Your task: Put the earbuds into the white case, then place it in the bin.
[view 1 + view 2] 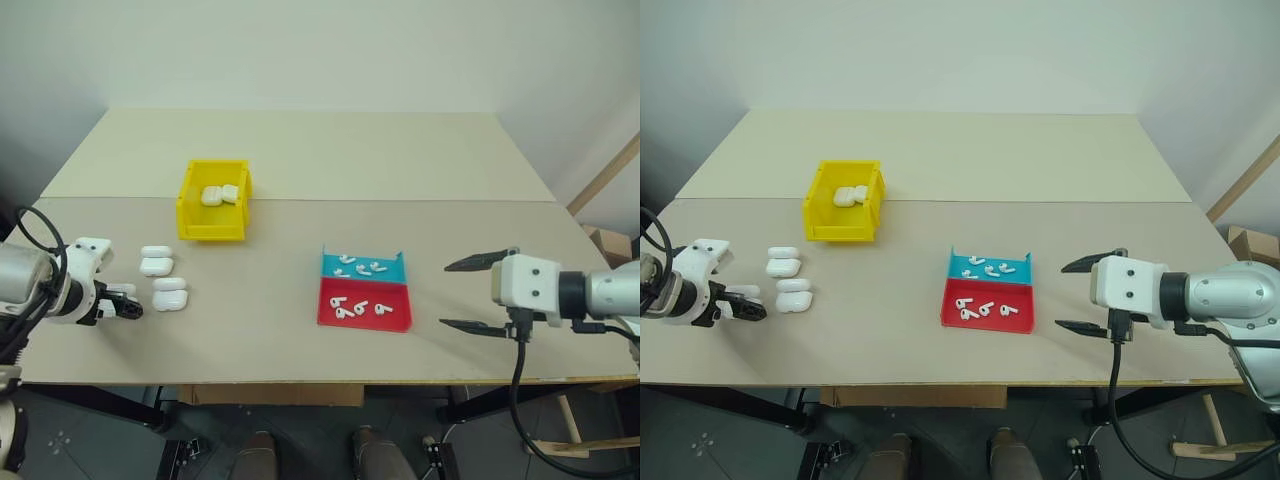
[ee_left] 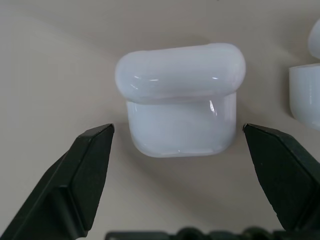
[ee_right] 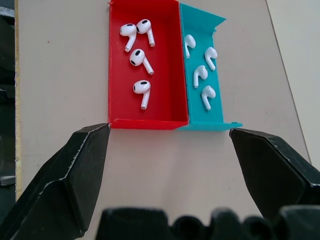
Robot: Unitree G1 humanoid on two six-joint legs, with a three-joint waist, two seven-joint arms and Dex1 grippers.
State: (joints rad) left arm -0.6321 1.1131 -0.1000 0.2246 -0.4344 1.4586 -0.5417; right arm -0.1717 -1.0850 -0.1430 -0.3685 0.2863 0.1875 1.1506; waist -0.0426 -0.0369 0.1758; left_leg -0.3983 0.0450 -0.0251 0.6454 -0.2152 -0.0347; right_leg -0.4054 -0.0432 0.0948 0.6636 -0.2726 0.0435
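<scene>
White case (image 2: 180,102): on the surface, lid shut, between my left hand's (image 2: 177,132) spread fingers, untouched.
Right hand (image 3: 169,131): spread, empty, facing the earbuds (image 3: 141,92).
Risk: glossy shell may slip out sideways when pinched.

- The open-topped rectangular plastic bin (image 1: 213,203) is bright yellow, plain, with no pattern.
- The small rounded plastic earbud cases (image 1: 170,293) are glossy white; the one in the left wrist view (image 2: 181,99) shows pale highlights.
- The shallow rectangular plastic tray (image 3: 145,67) is red; the one touching it (image 3: 204,70) is turquoise blue.
- The tiny stemmed earbuds (image 3: 141,92) are white with black spots.
- The flat tabletop (image 1: 300,150) is plain beige.
- The wedge-shaped gripper fingers (image 3: 65,182) are matt black.
</scene>
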